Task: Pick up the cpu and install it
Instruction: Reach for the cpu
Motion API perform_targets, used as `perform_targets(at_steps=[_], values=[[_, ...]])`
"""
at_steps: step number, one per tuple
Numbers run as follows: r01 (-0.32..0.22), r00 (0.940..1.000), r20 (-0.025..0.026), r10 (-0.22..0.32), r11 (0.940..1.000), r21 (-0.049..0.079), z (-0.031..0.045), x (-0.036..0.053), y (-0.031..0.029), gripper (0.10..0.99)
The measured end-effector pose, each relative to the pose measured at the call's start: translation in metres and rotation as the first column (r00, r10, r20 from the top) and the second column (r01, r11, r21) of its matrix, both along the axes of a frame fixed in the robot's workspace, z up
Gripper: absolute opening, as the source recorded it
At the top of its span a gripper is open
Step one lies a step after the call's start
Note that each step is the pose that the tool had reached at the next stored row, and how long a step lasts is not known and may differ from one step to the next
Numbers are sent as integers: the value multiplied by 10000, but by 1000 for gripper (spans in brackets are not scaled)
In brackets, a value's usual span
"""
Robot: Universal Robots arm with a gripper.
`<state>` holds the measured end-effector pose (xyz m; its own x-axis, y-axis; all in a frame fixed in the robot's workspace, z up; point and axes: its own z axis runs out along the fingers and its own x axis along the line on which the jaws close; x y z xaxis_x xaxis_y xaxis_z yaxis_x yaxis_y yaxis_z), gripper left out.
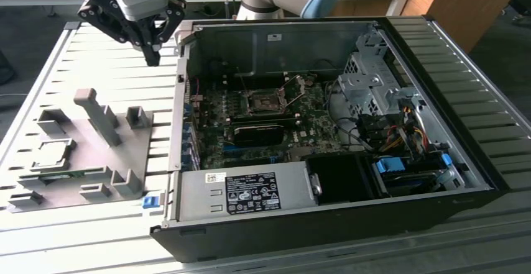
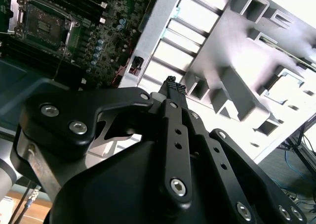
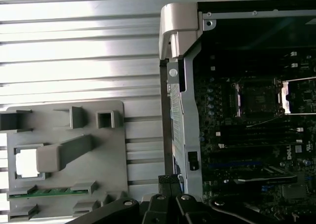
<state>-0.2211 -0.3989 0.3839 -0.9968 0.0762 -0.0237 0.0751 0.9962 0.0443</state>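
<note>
The cpu (image 1: pixel 51 154) is a small silvery square lying in a pocket of the grey holder plate (image 1: pixel 93 157) at the exterior view's left. It shows as a bright square in the first wrist view (image 3: pixel 27 162) and in the second wrist view (image 2: pixel 288 87). My gripper (image 1: pixel 152 57) hangs above the slatted table, beyond the holder and just outside the open computer case's wall. Its fingers are shut with nothing between them in the second wrist view (image 2: pixel 173 87). The dark cpu socket (image 1: pixel 267 104) on the motherboard stands with its metal frame lifted, also seen in the first wrist view (image 3: pixel 256 98).
The open computer case (image 1: pixel 179 100) fills the table's middle, with a power supply (image 1: pixel 249 191) at its near side and drive cages with cables (image 1: pixel 390 118) at the exterior view's right. A green memory stick (image 3: pixel 49 192) lies in the holder, which carries tall grey posts (image 1: pixel 98 114).
</note>
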Motion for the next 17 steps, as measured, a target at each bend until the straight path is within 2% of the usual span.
perform_targets(at_steps=[17], values=[[0,10000,0,0,10000,1,-10,-104,0,106]])
